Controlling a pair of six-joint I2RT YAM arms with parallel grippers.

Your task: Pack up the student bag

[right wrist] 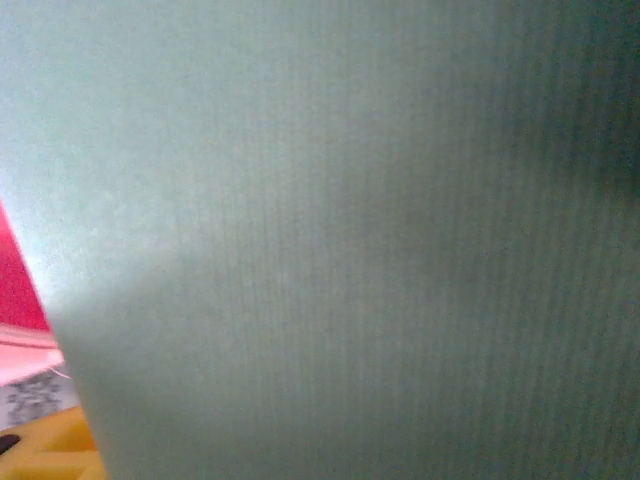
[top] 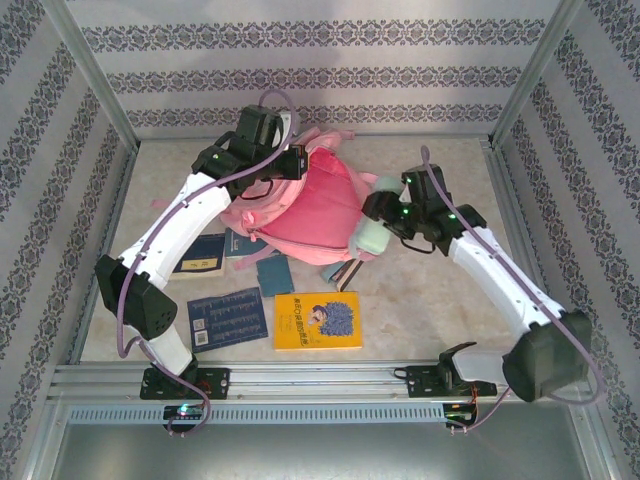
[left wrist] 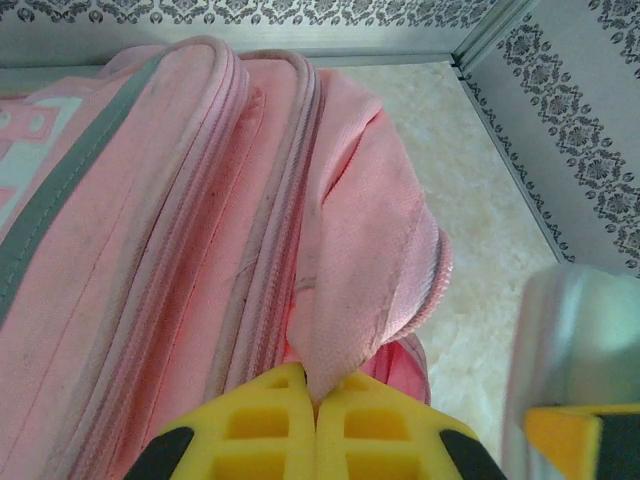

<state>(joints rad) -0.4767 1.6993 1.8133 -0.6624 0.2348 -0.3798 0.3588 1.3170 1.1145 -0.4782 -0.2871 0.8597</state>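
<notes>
Surface: pale, marbled table (top: 430, 300). Room: walls (top: 300, 40) papered in grey ornamental bands, with bare metal posts (top: 95, 75) at the corners.

Student bag (top: 320, 200) lies mid-table toward the far wall, on its side. All places below are taken from it.

Near side of the bag, flat on the table: yellow book (top: 317, 321), well apart. Blue book (top: 227, 318) sits left of that. Dark blue book (top: 203, 255) is at the bag's near-left, partly under the left arm. Small teal book (top: 273, 275) lies just beside the bag's near edge.

Right edge of the bag: pale green case (top: 370, 238), tilted up against the pink fabric. In the right wrist view it blocks almost everything.

Left pincer (left wrist: 315, 385) is at the bag's far-left top, yellow jaws pressed together with a fold of the bag's pink cloth pinched between them.

Right pincer (top: 385, 212) is at the bag's right side, jaws partway closed around the pale green case, with one yellow finger (right wrist: 45, 455) flat against it.
</notes>
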